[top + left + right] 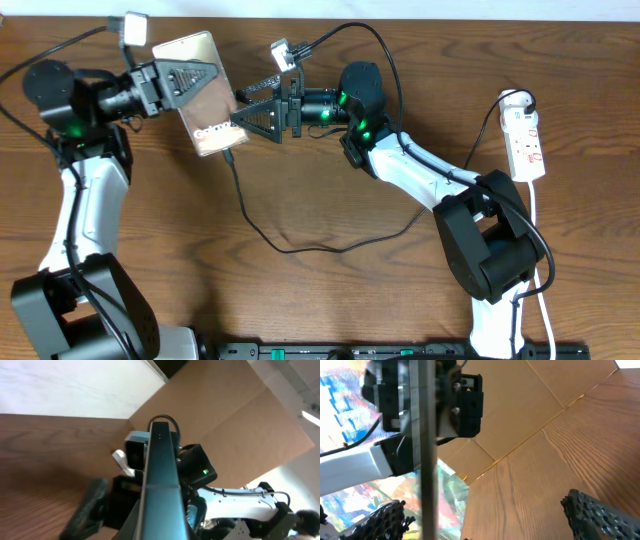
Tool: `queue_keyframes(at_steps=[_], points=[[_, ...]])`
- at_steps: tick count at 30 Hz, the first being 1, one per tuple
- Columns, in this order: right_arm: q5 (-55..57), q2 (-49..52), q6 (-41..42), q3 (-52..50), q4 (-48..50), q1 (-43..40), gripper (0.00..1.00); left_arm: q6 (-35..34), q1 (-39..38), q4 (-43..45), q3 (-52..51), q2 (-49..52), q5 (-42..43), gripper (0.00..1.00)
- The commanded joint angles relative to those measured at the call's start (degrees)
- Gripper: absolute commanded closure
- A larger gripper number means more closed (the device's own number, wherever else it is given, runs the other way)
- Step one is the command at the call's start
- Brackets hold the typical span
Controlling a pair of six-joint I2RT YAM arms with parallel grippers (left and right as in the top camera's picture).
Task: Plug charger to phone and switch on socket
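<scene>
Presently our left gripper clamps the stiff, slick-looking phone; our right gripper stands wide. We would lower the phone, the limp charger already plugged in, just ahead.

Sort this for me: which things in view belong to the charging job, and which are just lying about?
Job: phone, held in the left gripper; charger, running from the phone's end; socket; right gripper, open beside the phone.
Lying about: cardboard panel beyond the table; black rail at the table's front edge.
</scene>
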Motion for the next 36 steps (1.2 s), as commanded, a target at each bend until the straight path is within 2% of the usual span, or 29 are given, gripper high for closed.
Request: queue_keyframes(at_steps=[1, 10, 22, 26, 30, 36], points=[[0.63, -0.26, 0.5, 1.2, 0.11, -0.24, 0.01, 0.5, 2.69, -1.36, 0.31, 2.8, 0.31, 0.92], [0.33, -0.26, 0.5, 1.2, 0.07, -1.29, 0.01, 0.5, 5.46, -2.29, 0.31, 13.2, 0.31, 0.93], [-1.14, -0.26, 0.52, 1.2, 0.04, -2.82, 0.01, 0.48, 5.55, -2.32, 0.28, 23.54, -0.33, 0.93], [-1.64, -0.26, 0.57, 1.2, 0.04, -2.82, 0.01, -0.28, 5.55, -10.1, 0.31, 24.33, -9.92, 0.93], [-2.4, -0.26, 0.55, 1.2, 0.04, -2.82, 0.01, -0.07, 5.55, -15.96, 0.31, 24.33, -15.61, 0.93], [-2.67, -0.26, 0.55, 1.2, -0.02, -2.82, 0.01, 6.27, 5.55, -32.3, 0.31, 24.33, -27.02, 0.93]])
